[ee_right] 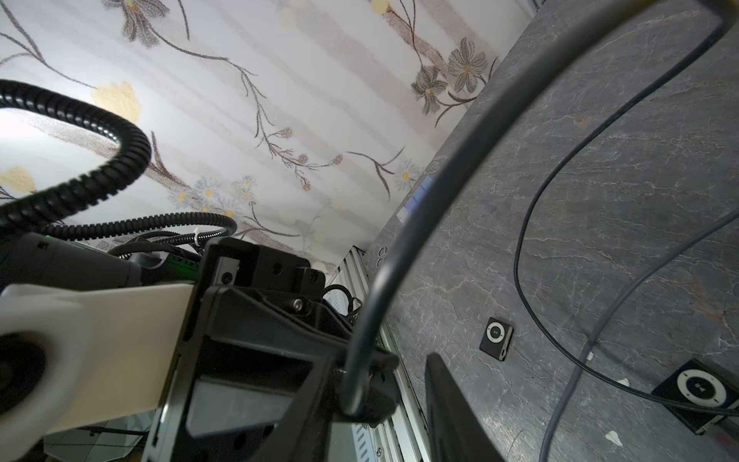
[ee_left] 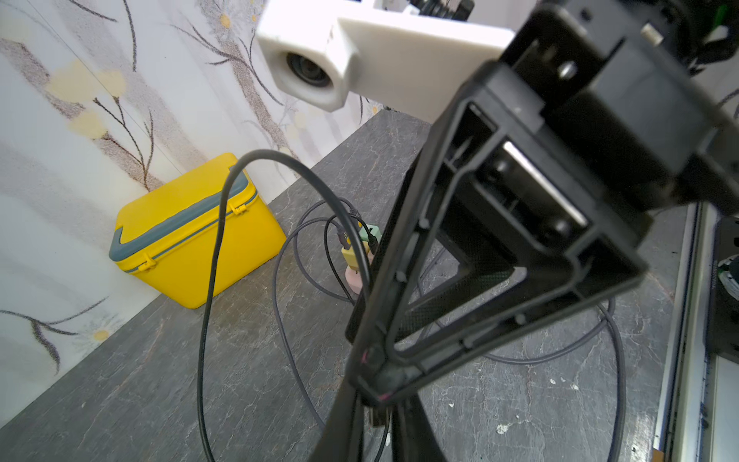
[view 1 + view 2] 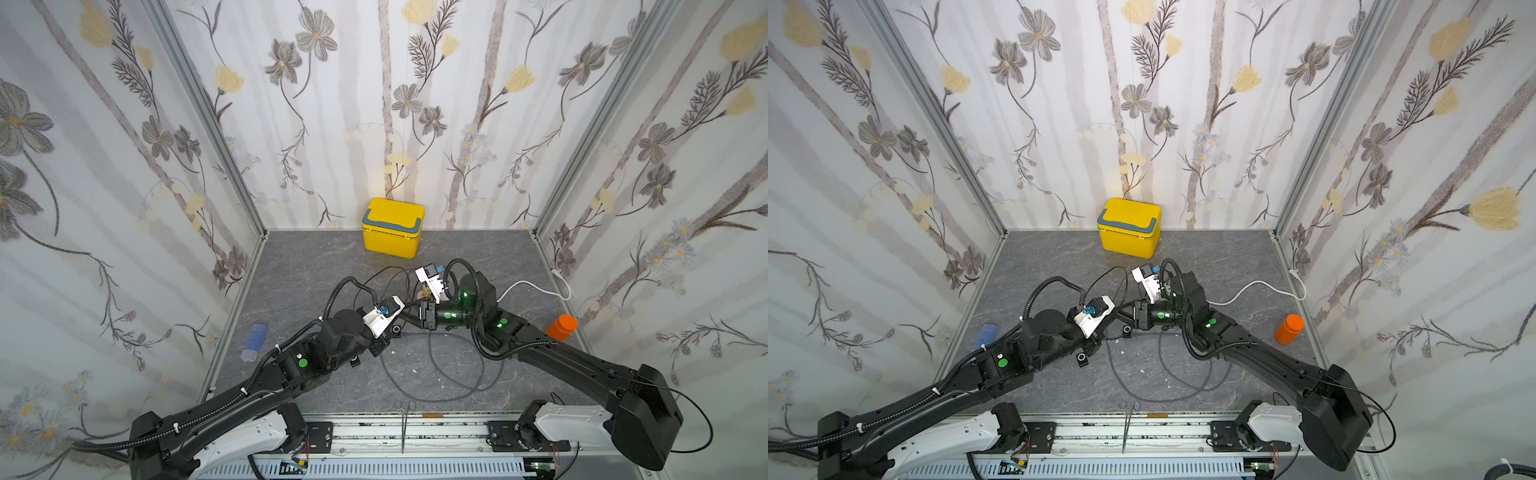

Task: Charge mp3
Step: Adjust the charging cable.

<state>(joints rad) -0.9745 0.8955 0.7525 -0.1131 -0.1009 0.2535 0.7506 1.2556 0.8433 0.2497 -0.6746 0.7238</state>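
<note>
mp3 players (image 1: 496, 339): two are lying on the grey table (image 1: 620, 180), beneath the grippers.
left gripper (image 2: 378, 420): is clamping on the black cable (image 1: 436, 188).
right gripper (image 2: 374, 372): is facing it tip to tip; jaws are partly open.
yellow box (image 3: 392, 227): is standing well behind them.

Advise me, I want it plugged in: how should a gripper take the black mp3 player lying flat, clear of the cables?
Grip the mp3 player by two opposite side edges, coming down from above. It lies flat on the table, wheel face up, thin and square, so only its edges likely offer purchase.
</note>
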